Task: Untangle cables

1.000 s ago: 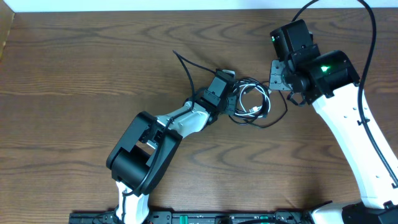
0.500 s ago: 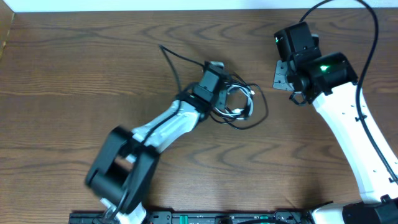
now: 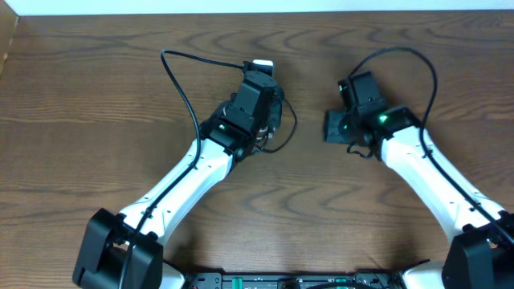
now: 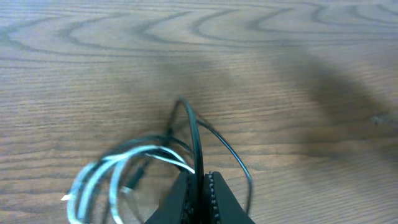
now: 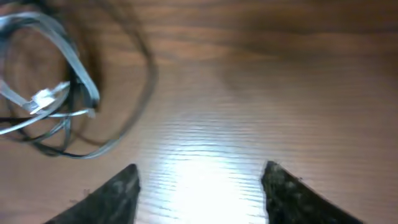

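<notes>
Left wrist view shows the left gripper (image 4: pixel 200 178) clamped shut on the black cable (image 4: pixel 193 130), whose loop threads among the white cable (image 4: pixel 93 183) coiled just beside the grip. The right gripper (image 5: pixel 199 183) stands open and empty, with the tangle near it but outside its jaws. My worry is that pulling the black one alone would drag both coils along or cinch the crossing tighter, since nothing pins the white. The thin cord could also slip from the pinch.

white cable (image 4: pixel 143 150): loop cut by bottom edge | black cable (image 5: pixel 151 81): cropped at bottom edge
</notes>
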### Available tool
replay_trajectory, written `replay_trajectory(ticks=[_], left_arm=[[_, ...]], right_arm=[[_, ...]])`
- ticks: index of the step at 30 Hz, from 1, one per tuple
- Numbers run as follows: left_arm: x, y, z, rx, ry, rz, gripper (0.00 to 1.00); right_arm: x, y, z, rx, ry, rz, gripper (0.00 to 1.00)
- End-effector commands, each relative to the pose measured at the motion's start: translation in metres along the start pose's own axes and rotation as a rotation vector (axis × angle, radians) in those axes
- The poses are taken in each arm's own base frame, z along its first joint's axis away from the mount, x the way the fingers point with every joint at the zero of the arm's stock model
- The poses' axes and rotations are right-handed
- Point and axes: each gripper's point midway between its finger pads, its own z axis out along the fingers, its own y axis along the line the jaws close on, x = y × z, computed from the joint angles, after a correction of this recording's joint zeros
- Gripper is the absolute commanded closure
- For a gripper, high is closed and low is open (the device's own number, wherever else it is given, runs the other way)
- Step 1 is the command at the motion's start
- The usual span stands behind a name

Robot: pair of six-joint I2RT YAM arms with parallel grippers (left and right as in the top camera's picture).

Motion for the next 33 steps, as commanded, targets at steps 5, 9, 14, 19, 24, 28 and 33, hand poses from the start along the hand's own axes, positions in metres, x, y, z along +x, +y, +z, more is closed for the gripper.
replay_trajectory(ticks=[5, 9, 14, 19, 24, 28, 33], left_arm=[[-0.029, 0.0, -0.035, 0.02, -0.098, -0.005, 0.93], [-0.042, -0.001, -0.057, 0.035, -0.145, -0.014, 0.93], [-0.054, 0.0, -0.085, 0.051, -0.193, -0.022, 0.93], [-0.057, 0.001, -0.097, 0.055, -0.205, -0.025, 0.93], [-0.057, 0.001, -0.097, 0.057, -0.205, -0.025, 0.93], [-0.057, -0.001, -0.097, 0.061, -0.205, -0.024, 0.92], [-0.057, -0.001, -0.097, 0.062, -0.206, -0.024, 0.93]], right_arm=[[0.004, 0.018, 0.008, -0.091, -0.007, 0.034, 0.32], [0.0, 0.023, 0.014, -0.114, -0.019, 0.048, 0.34], [-0.001, 0.046, 0.022, -0.203, -0.015, 0.023, 0.36], [0.001, 0.074, 0.024, -0.284, -0.022, -0.006, 0.36], [0.005, 0.089, 0.035, -0.307, -0.021, -0.01, 0.36], [0.016, 0.094, 0.055, -0.302, 0.015, -0.001, 0.36], [0.029, 0.103, 0.076, -0.313, 0.052, -0.015, 0.37]])
